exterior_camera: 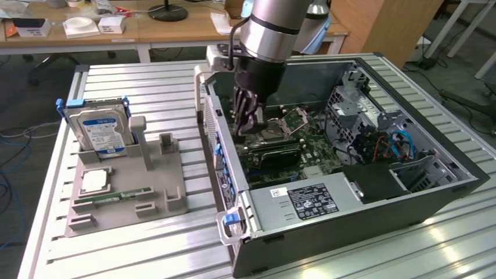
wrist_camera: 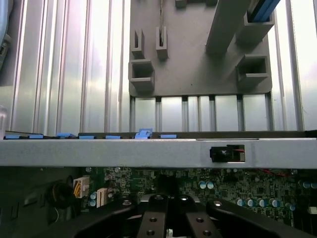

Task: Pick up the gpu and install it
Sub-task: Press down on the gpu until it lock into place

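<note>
Gripper [exterior_camera: 252, 125] pressed together, down inside case [exterior_camera: 434, 192] above motherboard [exterior_camera: 298, 145]. Whether pinching gpu: no. Tray [exterior_camera: 124, 200] with drive [exterior_camera: 101, 131] outside case, well apart from gripper.

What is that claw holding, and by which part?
Nothing: the claw is shut, low inside the case, with nothing between its tips.

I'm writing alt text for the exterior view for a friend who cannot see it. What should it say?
A robot arm reaches down into an open computer case, its tool shut low over the green motherboard. Toward the exterior view's left, a grey holder tray on the slatted metal table carries a blue-labelled hard drive.
</note>
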### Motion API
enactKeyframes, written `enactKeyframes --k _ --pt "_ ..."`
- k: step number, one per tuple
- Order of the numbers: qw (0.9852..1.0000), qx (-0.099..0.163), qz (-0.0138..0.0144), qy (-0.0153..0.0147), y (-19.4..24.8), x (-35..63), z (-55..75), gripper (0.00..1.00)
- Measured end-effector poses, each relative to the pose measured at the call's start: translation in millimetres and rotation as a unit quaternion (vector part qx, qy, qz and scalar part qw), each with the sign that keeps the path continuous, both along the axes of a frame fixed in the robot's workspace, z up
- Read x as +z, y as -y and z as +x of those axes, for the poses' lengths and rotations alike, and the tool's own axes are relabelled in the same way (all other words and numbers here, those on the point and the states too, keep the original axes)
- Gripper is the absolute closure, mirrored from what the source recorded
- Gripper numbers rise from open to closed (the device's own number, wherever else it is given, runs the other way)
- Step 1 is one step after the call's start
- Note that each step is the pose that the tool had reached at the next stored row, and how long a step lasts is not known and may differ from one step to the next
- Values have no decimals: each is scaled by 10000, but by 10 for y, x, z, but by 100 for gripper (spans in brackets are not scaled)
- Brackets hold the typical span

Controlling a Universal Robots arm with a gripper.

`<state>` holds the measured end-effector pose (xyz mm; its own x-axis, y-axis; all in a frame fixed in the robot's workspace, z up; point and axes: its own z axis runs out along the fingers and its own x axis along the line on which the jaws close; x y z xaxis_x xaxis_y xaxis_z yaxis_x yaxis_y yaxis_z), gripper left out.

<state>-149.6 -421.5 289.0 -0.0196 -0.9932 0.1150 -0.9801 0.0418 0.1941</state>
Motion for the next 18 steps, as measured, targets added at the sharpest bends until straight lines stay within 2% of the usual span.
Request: enactKeyframes --k 14,18 --pt "10000 0 -8 0 0 18 -52 90" --pt "10000 0 -9 0 16 18 -51 90"
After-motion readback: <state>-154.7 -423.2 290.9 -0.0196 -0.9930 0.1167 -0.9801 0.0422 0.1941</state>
